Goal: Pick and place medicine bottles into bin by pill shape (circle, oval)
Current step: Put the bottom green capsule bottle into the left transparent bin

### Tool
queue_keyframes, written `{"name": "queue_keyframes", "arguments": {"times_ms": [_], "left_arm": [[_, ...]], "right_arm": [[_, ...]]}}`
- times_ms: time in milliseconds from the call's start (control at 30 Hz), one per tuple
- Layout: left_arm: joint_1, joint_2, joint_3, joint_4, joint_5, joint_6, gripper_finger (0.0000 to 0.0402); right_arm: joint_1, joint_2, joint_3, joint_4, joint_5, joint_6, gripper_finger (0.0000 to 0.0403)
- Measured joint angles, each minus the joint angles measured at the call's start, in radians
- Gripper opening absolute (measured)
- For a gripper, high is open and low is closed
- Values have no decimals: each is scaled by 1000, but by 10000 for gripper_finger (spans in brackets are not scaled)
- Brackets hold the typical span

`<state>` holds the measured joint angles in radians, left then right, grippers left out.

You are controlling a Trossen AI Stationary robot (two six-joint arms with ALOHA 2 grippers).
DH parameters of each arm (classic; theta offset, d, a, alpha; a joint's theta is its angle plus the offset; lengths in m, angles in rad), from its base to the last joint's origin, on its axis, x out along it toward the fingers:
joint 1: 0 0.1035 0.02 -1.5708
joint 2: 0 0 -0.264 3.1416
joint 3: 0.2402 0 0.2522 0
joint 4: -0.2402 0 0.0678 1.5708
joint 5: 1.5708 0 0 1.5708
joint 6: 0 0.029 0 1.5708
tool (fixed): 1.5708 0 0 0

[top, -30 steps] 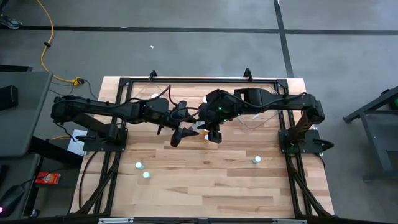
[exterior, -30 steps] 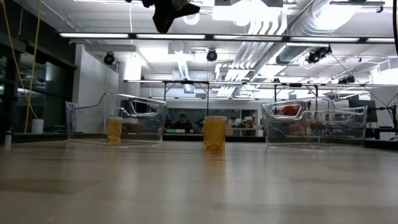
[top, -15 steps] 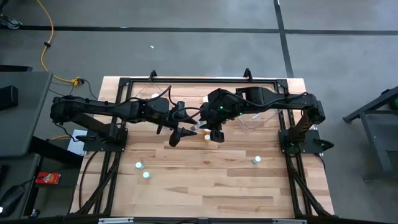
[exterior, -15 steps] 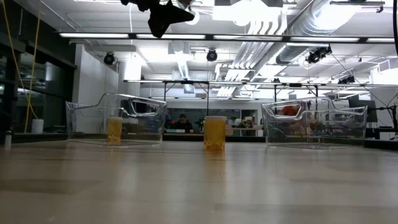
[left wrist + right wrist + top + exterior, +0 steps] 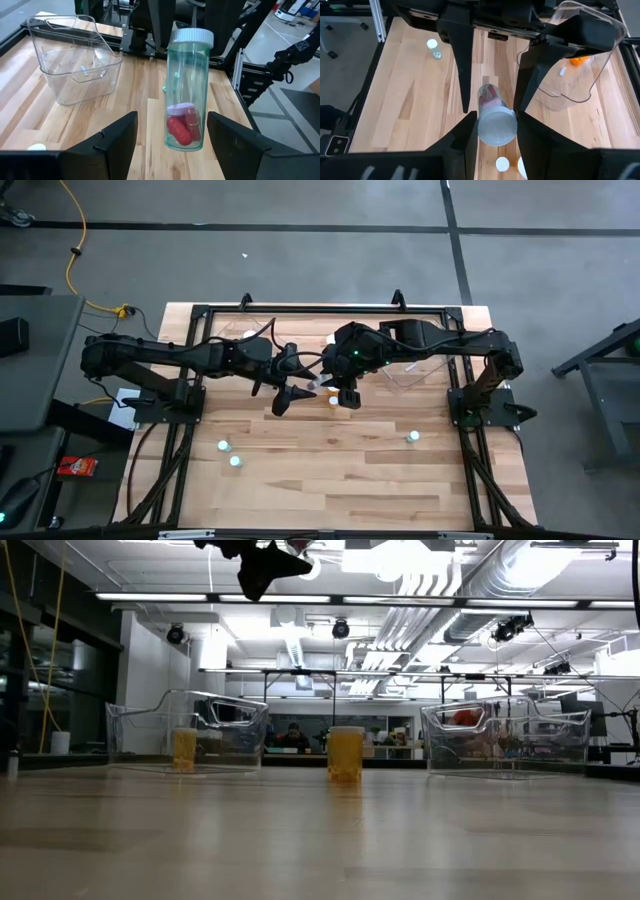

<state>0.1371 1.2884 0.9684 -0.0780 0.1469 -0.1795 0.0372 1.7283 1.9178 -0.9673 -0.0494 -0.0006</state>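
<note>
Above the middle of the pale plank table (image 5: 330, 470), both arms meet over the back half. Two clear plastic bins stand at the back: one (image 5: 75, 60) shows small white things in it in the left wrist view, and the other (image 5: 580, 60) has an orange thing in its far corner. The right gripper (image 5: 495, 132) is clamped on the white-capped end of a clear teal bottle (image 5: 187, 90), held up in the air. The left gripper (image 5: 170, 135) has its fingers apart on either side of that bottle, not touching it. Red oval pills lie at the bottle's lower end. Another orange bottle (image 5: 346, 753) stands mid-table, and three small pale ones (image 5: 228, 454) stand on the near half.
</note>
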Motion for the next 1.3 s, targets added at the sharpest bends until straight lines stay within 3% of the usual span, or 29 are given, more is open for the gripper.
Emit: {"name": "queue_keyframes", "arguments": {"times_ms": [933,1300], "left_arm": [[0,0,0,3,-2,0,229],[0,0,0,100,-2,0,229]], "right_arm": [[0,0,0,0,0,0,99],[1,28,-1,9,0,0,99]]}}
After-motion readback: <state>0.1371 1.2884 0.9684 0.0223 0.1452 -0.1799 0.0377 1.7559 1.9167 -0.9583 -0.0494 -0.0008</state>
